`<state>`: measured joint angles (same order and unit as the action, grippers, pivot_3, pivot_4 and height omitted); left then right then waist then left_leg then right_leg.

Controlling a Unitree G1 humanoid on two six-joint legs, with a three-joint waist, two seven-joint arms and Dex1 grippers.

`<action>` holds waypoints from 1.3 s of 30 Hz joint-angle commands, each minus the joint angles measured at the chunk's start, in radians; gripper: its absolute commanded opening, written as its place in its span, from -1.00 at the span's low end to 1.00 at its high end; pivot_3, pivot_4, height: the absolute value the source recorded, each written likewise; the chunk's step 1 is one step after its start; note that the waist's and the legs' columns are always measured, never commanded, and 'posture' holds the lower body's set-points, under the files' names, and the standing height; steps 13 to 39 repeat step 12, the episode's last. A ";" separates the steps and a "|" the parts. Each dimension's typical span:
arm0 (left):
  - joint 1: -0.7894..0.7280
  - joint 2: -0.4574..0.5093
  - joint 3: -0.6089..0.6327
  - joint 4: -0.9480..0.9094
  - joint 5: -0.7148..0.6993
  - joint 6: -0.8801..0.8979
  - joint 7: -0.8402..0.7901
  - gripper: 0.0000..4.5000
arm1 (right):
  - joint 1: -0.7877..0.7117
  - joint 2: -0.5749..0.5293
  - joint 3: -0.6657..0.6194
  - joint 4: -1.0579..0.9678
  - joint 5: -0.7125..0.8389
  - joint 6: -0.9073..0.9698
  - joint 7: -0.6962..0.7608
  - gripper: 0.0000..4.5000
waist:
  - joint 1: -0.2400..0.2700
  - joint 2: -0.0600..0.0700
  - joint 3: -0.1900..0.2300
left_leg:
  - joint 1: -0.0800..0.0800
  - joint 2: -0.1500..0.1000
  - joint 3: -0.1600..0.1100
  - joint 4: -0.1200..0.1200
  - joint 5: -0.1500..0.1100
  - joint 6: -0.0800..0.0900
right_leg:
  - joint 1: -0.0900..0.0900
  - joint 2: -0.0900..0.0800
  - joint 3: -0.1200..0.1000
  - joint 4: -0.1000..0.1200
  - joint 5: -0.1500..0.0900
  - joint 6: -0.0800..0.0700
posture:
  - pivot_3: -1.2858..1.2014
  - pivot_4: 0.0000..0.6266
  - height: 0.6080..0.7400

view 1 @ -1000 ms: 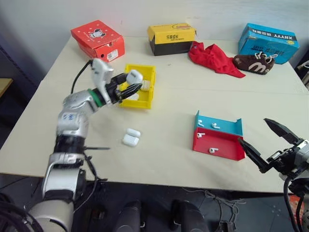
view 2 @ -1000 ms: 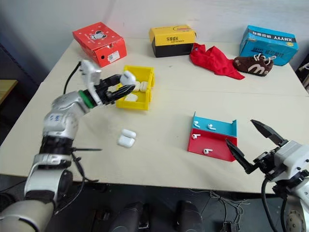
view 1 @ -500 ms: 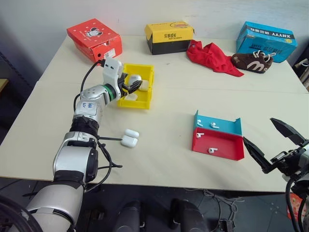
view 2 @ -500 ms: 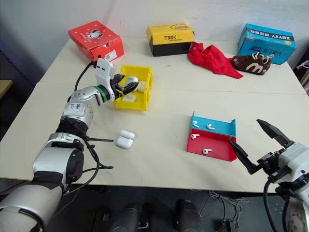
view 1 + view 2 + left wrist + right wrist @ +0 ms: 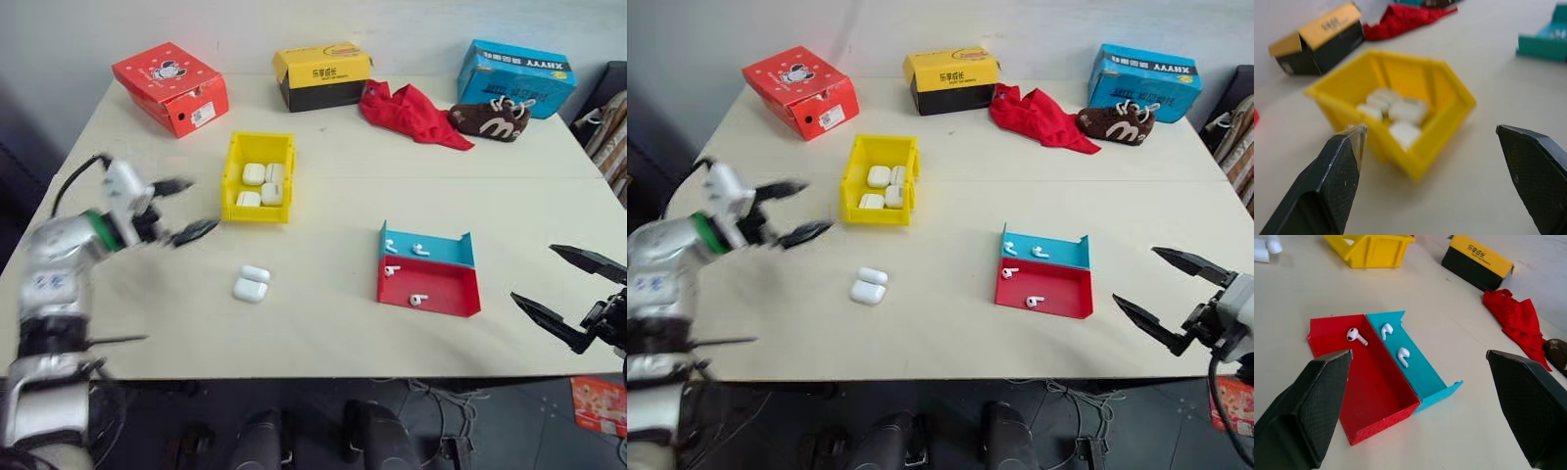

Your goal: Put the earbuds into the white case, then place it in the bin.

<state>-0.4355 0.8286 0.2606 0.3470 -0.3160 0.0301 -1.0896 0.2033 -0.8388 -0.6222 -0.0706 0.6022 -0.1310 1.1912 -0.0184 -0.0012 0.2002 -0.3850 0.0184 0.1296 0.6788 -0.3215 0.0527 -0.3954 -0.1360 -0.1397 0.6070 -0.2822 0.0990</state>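
Note:
The yellow bin (image 5: 231, 178) stands at the table's middle left with several white cases (image 5: 260, 184) inside. One more white case lies open on the table in front of it. Several earbuds (image 5: 415, 298) rest in the red-and-blue tray (image 5: 441, 290); the right wrist view shows earbuds (image 5: 1355, 335) in both halves. My left gripper (image 5: 191, 208) hovers to the left of the bin, open and empty, and its wrist view looks at the bin (image 5: 1415, 164) between the fingertips. My right gripper (image 5: 534, 272) hangs open and empty to the right of the tray, near the table's front edge.
Along the back edge stand a red shoebox (image 5: 169, 86), a yellow-black box (image 5: 321, 75) and a blue box (image 5: 515, 73). A red cloth (image 5: 411, 110) and a brown shoe (image 5: 490, 117) lie beside the blue box.
My left gripper let go of a white case into the bin, opened, and drew back to the left of it. The camera view shifted. The right gripper stayed open and edged slightly outward.

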 commanded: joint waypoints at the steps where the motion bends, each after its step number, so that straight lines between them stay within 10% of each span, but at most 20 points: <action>1: 0.148 0.090 0.112 -0.066 -0.014 -0.047 -0.037 0.99 | -0.038 -0.078 -0.023 0.100 -0.009 -0.040 0.111 1.00 | 0.002 0.000 0.000 | 0.000 0.000 0.000 0.000 -0.001 0.001 | 0.000 -0.001 0.000 -0.001 0.000 0.000 | 0.03 -0.52 1.00; 12: 0.366 0.142 0.260 -0.004 0.007 -0.180 0.044 0.99 | -0.271 -0.162 0.104 0.337 -0.077 -0.076 0.221 1.00 | 0.020 0.001 0.000 | -0.001 -0.004 -0.002 -0.002 -0.006 -0.004 | -0.004 -0.011 -0.002 0.001 0.000 -0.001 | 0.03 -0.52 1.00; 39: 0.366 0.142 0.260 -0.004 0.007 -0.180 0.044 0.99 | -0.271 -0.162 0.104 0.337 -0.077 -0.076 0.221 1.00 | 0.020 0.001 0.000 | -0.001 -0.004 -0.002 -0.002 -0.006 -0.004 | -0.004 -0.011 -0.002 0.001 0.000 -0.001 | 0.03 -0.52 1.00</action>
